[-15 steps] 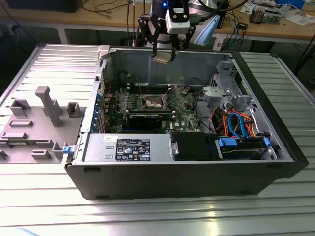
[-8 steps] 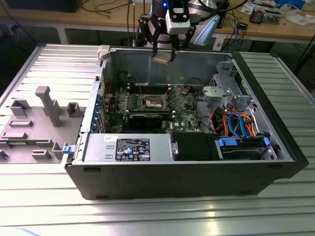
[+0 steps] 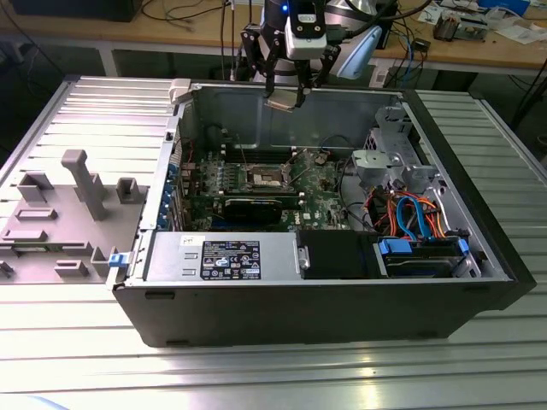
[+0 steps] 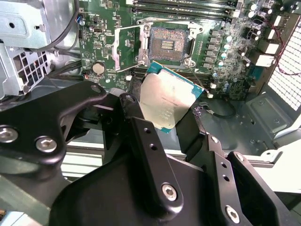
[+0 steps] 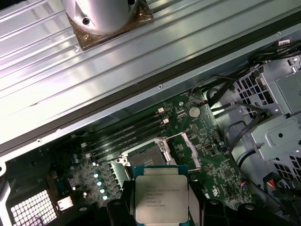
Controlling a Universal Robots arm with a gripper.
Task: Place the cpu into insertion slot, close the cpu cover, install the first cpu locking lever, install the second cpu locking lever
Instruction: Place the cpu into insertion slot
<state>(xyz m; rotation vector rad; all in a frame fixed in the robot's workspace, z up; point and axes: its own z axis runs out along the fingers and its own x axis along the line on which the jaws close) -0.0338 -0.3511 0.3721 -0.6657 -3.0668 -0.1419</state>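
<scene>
Counting outward from the camera, I have one gripper [image 4: 162, 117] with two black fingers [image 4: 141, 136]. One cpu [image 4: 164, 99] is clamped between them by opposite edges, its silver top tilted toward the second wrist view. The fingers hide parts of its sides there. In the first wrist view, one edge of the cpu [image 5: 161, 195] runs out of view.

Beyond the chip lies one insertion slot [image 4: 168, 44], uncovered. The cpu hangs in the air well apart from it. One cpu cover [image 4: 116, 44] stands swung open just beside the slot, and the thin wire levers around it are hard for me to separate.

Slot and cover both sit on one green motherboard [image 4: 103, 28] inside one open computer case [image 3: 342, 299]. In the exterior view the gripper [image 3: 286, 96] holds the cpu [image 3: 284, 103] above the open case, well clear of the board. The case rests on a ribbed metal bench [image 3: 256, 376].
</scene>
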